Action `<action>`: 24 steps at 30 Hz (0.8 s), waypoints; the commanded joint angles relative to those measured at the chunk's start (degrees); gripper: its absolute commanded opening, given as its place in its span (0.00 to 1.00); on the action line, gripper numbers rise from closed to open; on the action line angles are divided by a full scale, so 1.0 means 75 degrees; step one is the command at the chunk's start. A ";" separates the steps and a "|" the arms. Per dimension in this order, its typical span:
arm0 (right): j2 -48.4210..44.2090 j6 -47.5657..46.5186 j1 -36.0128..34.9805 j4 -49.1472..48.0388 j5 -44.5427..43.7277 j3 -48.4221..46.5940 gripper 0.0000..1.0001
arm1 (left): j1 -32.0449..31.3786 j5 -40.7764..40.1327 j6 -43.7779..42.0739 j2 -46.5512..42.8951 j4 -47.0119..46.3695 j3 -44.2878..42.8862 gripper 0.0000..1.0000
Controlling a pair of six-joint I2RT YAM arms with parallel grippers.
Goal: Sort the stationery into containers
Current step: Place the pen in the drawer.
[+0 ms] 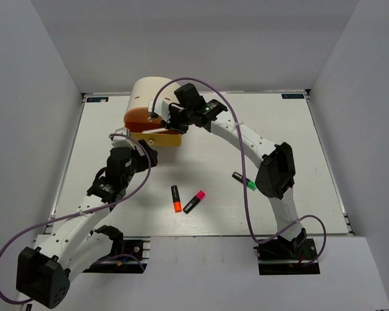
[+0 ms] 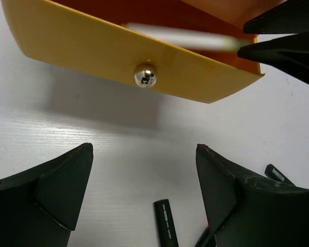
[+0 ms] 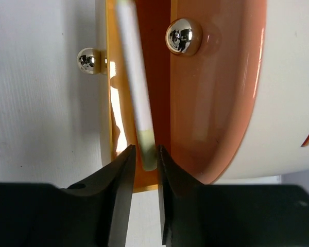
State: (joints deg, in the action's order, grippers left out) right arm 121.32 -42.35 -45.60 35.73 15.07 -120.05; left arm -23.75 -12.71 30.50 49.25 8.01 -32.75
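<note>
The cream half-cylinder cabinet stands at the back with its orange drawer shut and its yellow drawer pulled out. My right gripper hovers over the yellow drawer. Its jaws stand narrowly apart around the end of a pale pen, with small gaps on both sides. The pen looks blurred in the left wrist view. My left gripper is open and empty just in front of the yellow drawer's knob. Orange-capped, pink-capped and green-capped highlighters lie on the table.
The orange drawer front with its knob is just right of the pen. The right arm's elbow hangs beside the green-capped highlighter. The white table is walled at the back and sides.
</note>
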 commanded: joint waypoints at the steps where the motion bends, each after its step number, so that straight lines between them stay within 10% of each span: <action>1: -0.0016 -0.0108 -0.0060 -0.0158 0.0006 0.0034 0.32 | -0.0033 -0.0075 -0.0317 0.0263 -0.0598 -0.0297 0.90; 13: -0.1046 0.0595 0.0091 0.0053 0.0580 0.0080 0.32 | -0.0033 -0.0145 -0.0902 0.1282 -0.1630 -0.0507 0.85; 24: -0.3061 0.1568 0.1357 -0.0931 0.0416 0.2610 0.29 | -0.0033 -0.0075 -0.1043 0.2245 -0.2310 -0.0731 0.85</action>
State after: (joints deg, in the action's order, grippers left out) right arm 100.84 -34.09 -38.35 32.42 18.39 -104.07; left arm -23.75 -13.08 23.49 66.26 -6.07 -35.83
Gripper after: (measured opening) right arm 0.297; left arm 0.854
